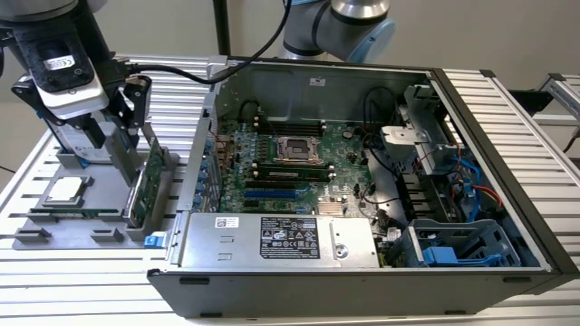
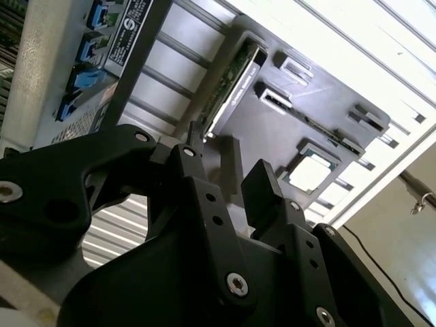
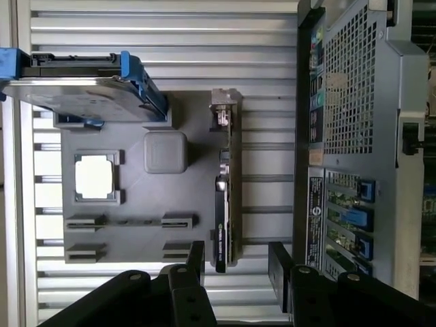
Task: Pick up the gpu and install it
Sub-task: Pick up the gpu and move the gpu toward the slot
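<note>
The gripper was open, its two black fingers spread apart and closed on nothing. In the exterior view the gripper hung over the grey tray, at that view's left. It was above the gpu and apart from it.

The gpu stood on its long edge in a slot along the side of the tray nearest the case. Its silver bracket was at the end away from the fingers. In the first wrist view its near end lined up with the gap between the fingers, closer to one finger than the other. The second wrist view showed the gripper with the gpu beyond it.

Elsewhere on the tray lay a square chip in its holder. A rounded grey block sat beside it, and a drive in a blue frame stood at the far end.

Tray and case rested side by side on a slatted metal table. The case lay open, showing the motherboard and a silver power supply.
</note>
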Robot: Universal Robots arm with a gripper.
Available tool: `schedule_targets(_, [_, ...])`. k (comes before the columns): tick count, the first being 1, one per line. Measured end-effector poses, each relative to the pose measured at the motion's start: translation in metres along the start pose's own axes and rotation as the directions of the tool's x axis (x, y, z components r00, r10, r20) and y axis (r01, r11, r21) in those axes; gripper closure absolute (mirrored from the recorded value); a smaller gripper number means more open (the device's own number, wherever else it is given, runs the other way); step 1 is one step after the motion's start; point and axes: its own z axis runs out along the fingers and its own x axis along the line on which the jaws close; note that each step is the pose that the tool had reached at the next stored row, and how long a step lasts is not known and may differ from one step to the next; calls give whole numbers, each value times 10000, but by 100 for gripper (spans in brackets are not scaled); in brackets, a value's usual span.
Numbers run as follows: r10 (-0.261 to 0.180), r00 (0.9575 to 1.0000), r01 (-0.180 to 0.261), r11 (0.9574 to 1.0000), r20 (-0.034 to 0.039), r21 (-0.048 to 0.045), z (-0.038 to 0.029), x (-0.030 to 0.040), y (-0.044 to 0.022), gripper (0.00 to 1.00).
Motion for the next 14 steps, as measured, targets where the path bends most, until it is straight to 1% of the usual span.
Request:
schedule_targets(3, [-2,10000,2,10000,9,42,15,5,0,0])
schedule_targets(7, [-6,10000,6,9999,13,156,32,6,-1,0])
schedule_targets(11, [-5,10000,4,9999,16,165,48,7,3,0])
schedule_targets(14, [-6,10000,5,9999,46,170,72,16,8,0])
